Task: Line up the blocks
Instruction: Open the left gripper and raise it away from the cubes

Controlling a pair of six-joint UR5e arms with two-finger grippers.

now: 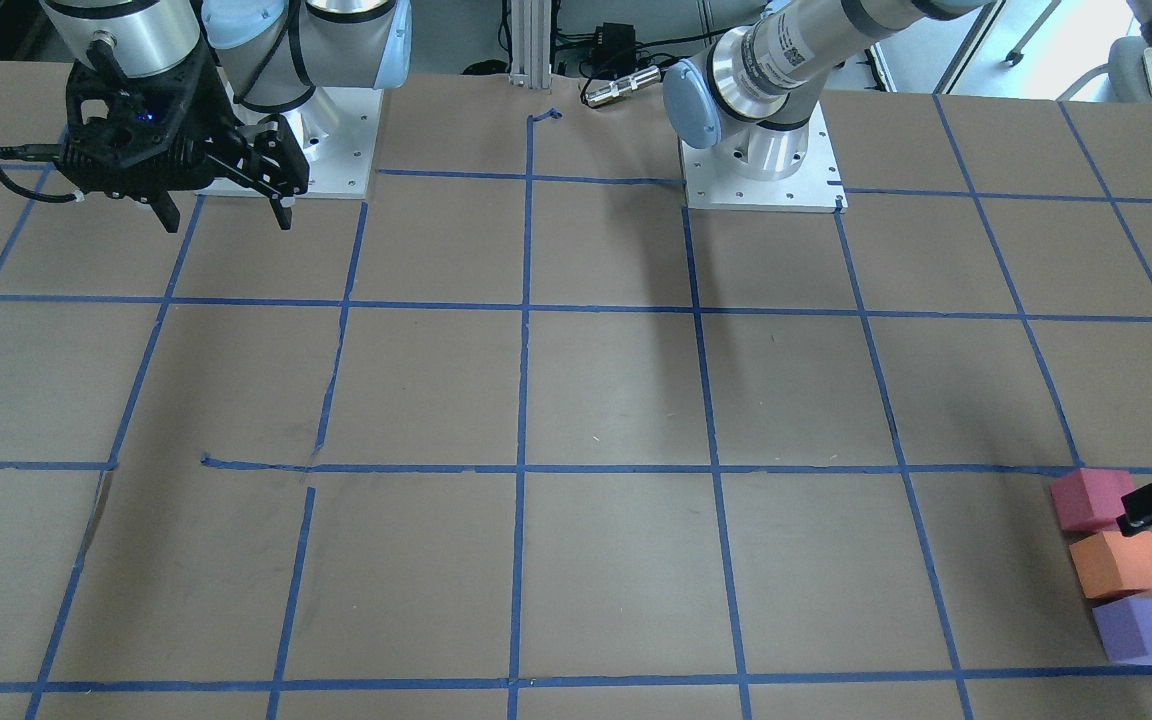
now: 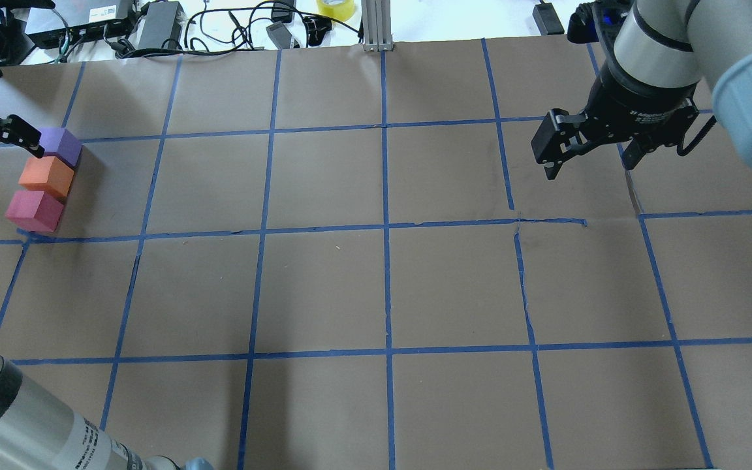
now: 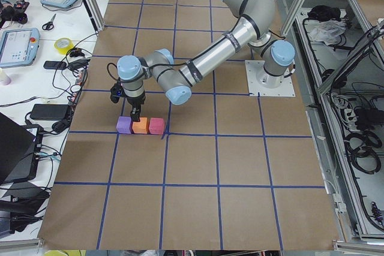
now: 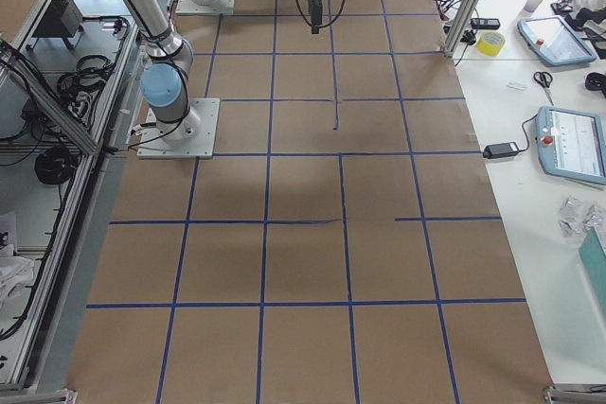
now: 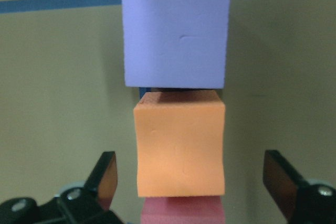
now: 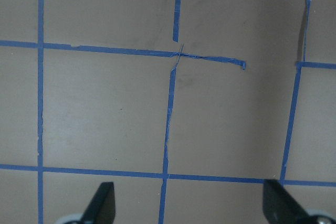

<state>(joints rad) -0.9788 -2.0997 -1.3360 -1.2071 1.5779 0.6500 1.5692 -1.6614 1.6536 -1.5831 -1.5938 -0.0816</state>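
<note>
Three foam blocks lie touching in a short row at the table's left end: purple (image 2: 61, 146), orange (image 2: 46, 176) and pinkish-red (image 2: 34, 210). They also show in the front view as pinkish-red (image 1: 1088, 498), orange (image 1: 1119, 564) and purple (image 1: 1146, 630). My left gripper (image 2: 10, 145) hangs open just above the row. In its wrist view the fingers (image 5: 105, 174) stand on either side of the orange block (image 5: 179, 145), with the purple block (image 5: 176, 35) beyond. My right gripper (image 2: 588, 163) is open and empty, high over the table's far right part.
The table is brown paper with a blue tape grid (image 2: 386, 225). Cables and power bricks (image 2: 154, 19) lie past its far edge. The arm bases (image 1: 761, 170) stand on the robot's side. The right wrist view shows only bare paper and tape (image 6: 170, 108).
</note>
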